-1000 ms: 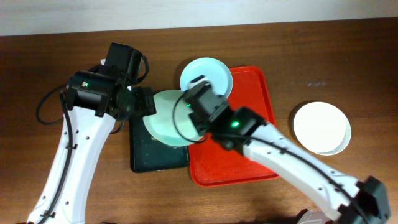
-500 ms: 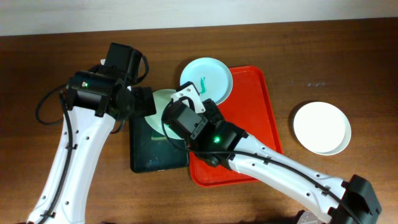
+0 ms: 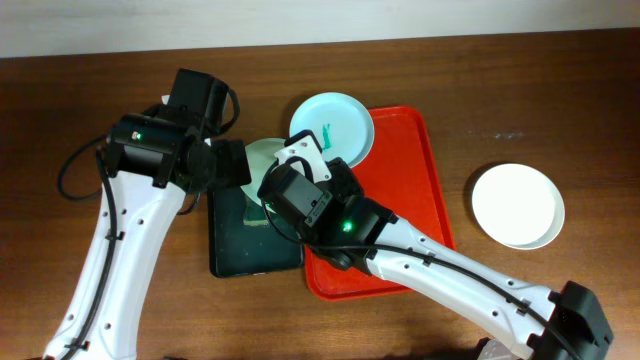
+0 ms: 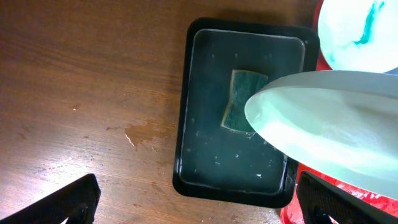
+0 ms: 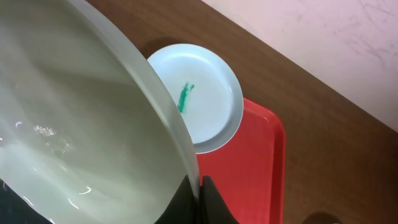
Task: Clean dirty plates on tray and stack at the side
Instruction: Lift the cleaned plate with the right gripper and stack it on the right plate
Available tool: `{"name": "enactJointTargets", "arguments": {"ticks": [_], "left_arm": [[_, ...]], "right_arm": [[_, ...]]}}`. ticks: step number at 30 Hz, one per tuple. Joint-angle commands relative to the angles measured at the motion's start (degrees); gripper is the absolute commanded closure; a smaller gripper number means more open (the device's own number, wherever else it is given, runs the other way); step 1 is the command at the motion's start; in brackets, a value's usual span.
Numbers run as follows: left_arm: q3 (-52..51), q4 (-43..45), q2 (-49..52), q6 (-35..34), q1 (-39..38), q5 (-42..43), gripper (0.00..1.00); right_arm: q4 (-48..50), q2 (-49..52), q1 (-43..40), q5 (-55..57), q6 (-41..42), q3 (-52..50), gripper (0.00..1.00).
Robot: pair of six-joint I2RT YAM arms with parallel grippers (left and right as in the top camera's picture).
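My right gripper (image 5: 201, 198) is shut on the rim of a pale-mint plate (image 5: 74, 124) and holds it tilted above the black tray. In the overhead view only a sliver of this plate (image 3: 262, 153) shows beside my right wrist. It also shows in the left wrist view (image 4: 336, 130). A second plate (image 3: 332, 124) with a teal smear sits at the red tray's (image 3: 405, 200) far left corner. A clean white plate (image 3: 517, 205) lies on the table at the right. My left gripper (image 4: 199, 205) is open and empty over the black tray's left side.
A black tray (image 4: 186, 124) holds a green sponge (image 4: 241, 109) and lies just left of the red tray. Both arms crowd over it. The table's far edge meets a white wall.
My right arm has raised the held plate a little higher over the black tray, now mostly hidden under the wrist. The left arm has stayed still.
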Motion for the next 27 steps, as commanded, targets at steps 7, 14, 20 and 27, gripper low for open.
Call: {"name": "enactJointTargets", "arguments": {"ticks": [7, 14, 20, 27], "left_arm": [[0.5, 0.1, -0.5, 0.7, 0.2, -0.8, 0.01], [0.5, 0.1, -0.5, 0.7, 0.3, -0.8, 0.0], [0.5, 0.1, -0.5, 0.7, 0.3, -0.8, 0.01], [0.5, 0.1, -0.5, 0.7, 0.3, -0.8, 0.01]], "right_arm": [[0.4, -0.5, 0.3, 2.0, 0.2, 1.0, 0.96], [-0.1, -0.4, -1.2, 8.9, 5.9, 1.0, 0.96], [-6.1, -0.5, -8.1, 7.0, 12.2, 1.0, 0.96], [-17.7, -1.5, -23.6, -35.2, 16.3, 1.0, 0.96]]}}
